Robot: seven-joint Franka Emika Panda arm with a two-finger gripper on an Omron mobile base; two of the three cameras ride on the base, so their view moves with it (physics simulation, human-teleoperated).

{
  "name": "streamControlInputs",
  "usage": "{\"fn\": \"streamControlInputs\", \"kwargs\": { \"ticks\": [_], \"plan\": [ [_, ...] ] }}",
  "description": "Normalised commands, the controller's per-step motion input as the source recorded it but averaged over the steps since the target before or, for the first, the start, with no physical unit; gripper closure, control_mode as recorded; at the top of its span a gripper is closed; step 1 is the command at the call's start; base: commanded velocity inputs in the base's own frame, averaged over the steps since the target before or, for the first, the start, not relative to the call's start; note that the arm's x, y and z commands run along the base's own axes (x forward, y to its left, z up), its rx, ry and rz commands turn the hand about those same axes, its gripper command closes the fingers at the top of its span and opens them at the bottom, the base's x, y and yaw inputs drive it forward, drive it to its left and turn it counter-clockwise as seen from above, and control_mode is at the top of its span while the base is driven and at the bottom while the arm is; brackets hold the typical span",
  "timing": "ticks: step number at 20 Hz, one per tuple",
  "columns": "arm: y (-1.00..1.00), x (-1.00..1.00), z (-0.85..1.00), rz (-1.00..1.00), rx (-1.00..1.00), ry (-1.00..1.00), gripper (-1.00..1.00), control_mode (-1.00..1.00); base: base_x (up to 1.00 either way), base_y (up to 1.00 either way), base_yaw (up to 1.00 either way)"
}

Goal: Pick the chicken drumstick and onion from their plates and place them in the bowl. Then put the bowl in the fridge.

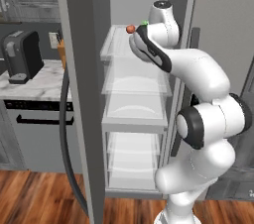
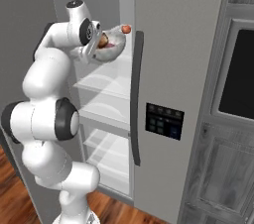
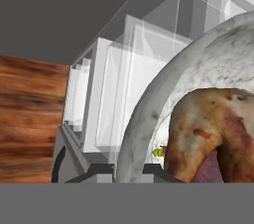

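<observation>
My gripper [image 2: 97, 45] is shut on the rim of the speckled whitish-grey bowl [image 2: 113, 48] and holds it tilted at the height of the upper shelves of the open fridge [image 2: 173, 69]. In the hand view the bowl's rim [image 3: 149, 119] runs down between my gripper's [image 3: 130, 171] dark tips. The golden-brown chicken drumstick [image 3: 203, 134] lies in the bowl, with the purple onion [image 3: 213, 168] tucked under it. The drumstick [image 2: 103, 41] also peeks out beside my hand. A small red ball [image 2: 126, 28] shows at the bowl's far edge. The plates are out of view.
The fridge's open left door [image 1: 79, 94] with its long dark handle [image 1: 64, 134] stands close to the left of my arm. White shelves and drawers [image 1: 134, 84] fill the fridge. A coffee machine [image 1: 21, 54] sits on the marble counter [image 1: 34, 84]. A dark handle [image 2: 135, 94] runs down the shut right door.
</observation>
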Motion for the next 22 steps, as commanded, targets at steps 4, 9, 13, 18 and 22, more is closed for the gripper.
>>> {"fn": "streamControlInputs", "kwargs": {
  "ticks": [4, 9, 13, 18, 22],
  "plan": [
    [-0.05, 0.43, -0.03, 0.0, 0.0, 0.0, 1.0, -1.0, 0.0, 0.0, 0.0],
    [-0.07, 0.42, 0.0, 0.0, 0.04, 0.0, 1.0, -1.0, 0.0, 0.0, 0.0],
    [-0.07, 0.44, 0.0, 0.0, 0.07, 0.0, 1.0, -1.0, 0.0, 0.0, 0.0],
    [-0.09, 0.39, -0.04, 0.0, 0.02, 0.01, 1.0, -1.0, 0.0, 0.0, 0.0],
    [-0.05, 0.36, -0.07, -0.01, 0.01, 0.0, 1.0, -1.0, 0.0, 0.0, 0.0]
  ]
}}
